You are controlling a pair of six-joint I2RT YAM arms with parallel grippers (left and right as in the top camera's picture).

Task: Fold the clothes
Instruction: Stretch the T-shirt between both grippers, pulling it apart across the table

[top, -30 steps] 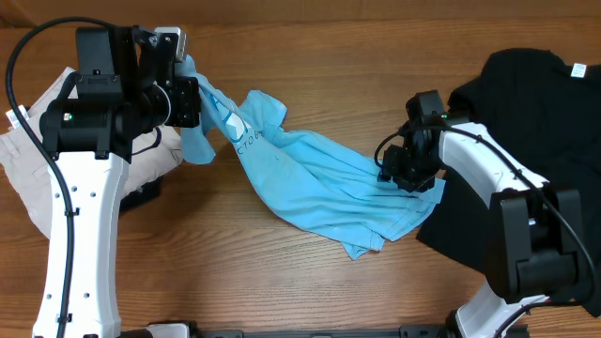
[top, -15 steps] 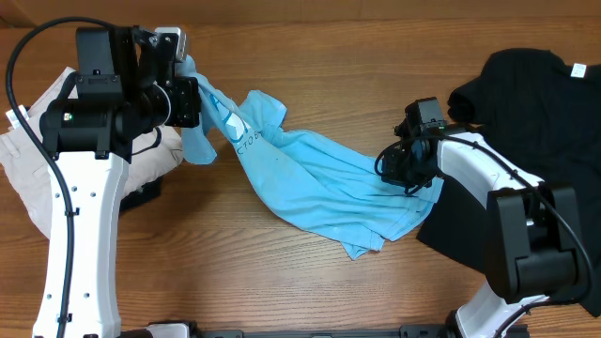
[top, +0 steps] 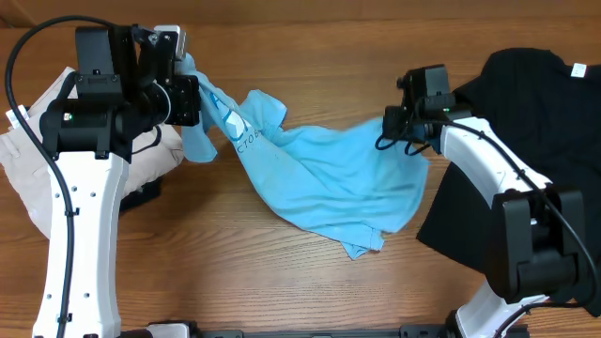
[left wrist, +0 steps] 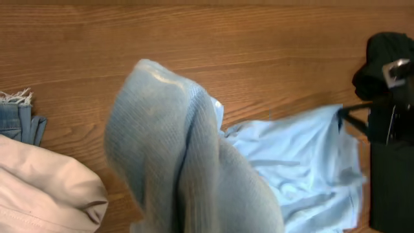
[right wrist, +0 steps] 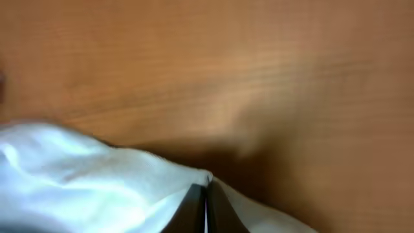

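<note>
The light blue T-shirt (top: 319,178) hangs stretched between both grippers over the wooden table, its lettering near the left end. My left gripper (top: 188,84) is shut on its left end, held up; in the left wrist view the bunched blue cloth (left wrist: 187,162) hides the jaws. My right gripper (top: 399,127) is shut on the shirt's right edge and holds it lifted; the right wrist view shows the closed fingers (right wrist: 206,204) pinching pale cloth (right wrist: 84,175). The black T-shirt (top: 526,113) with its white neck label (top: 577,69) lies at the far right.
A beige garment (top: 38,169) lies at the left under the left arm and shows in the left wrist view (left wrist: 45,188), with a frayed denim piece (left wrist: 19,116) beside it. A dark object (top: 141,195) sits beside the beige garment.
My right gripper has lifted and moved toward the back of the table, pulling the blue shirt's right edge up off the table and spreading it. The left arm has not moved.
</note>
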